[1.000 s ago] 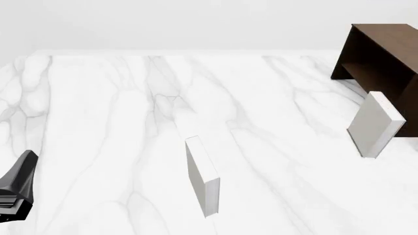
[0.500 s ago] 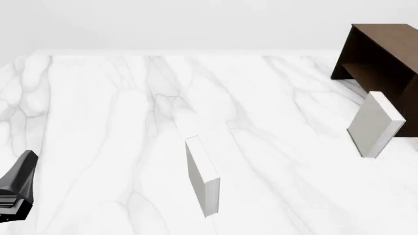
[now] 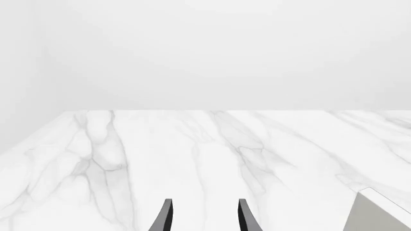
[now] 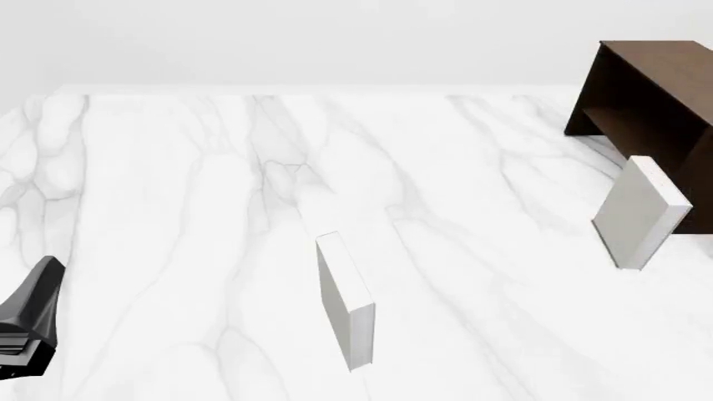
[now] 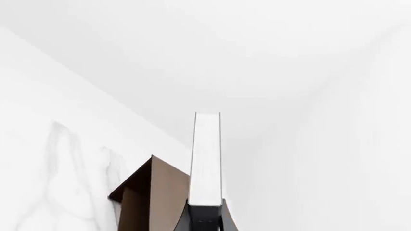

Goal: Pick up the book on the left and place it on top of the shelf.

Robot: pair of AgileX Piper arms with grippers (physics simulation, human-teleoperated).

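In the right wrist view the book (image 5: 205, 159) is seen edge-on, a white page edge between thin dark covers. My right gripper (image 5: 205, 222) is shut on its near end. Beyond it stands the dark brown shelf (image 5: 154, 197). The front view shows the shelf (image 4: 657, 83) at the far right, but neither the right gripper nor the held book. My left gripper (image 3: 205, 219) is open with nothing between its fingers, low over the marble table. Only a black part of the left arm (image 4: 32, 317) shows at the front view's near left edge.
A pale grey-white book (image 4: 346, 301) stands upright near the table's middle front; the same book (image 3: 378, 214) appears at the left wrist view's edge. A second pale book (image 4: 640, 213) stands upright in front of the shelf. The table (image 4: 167, 209) is white marble.
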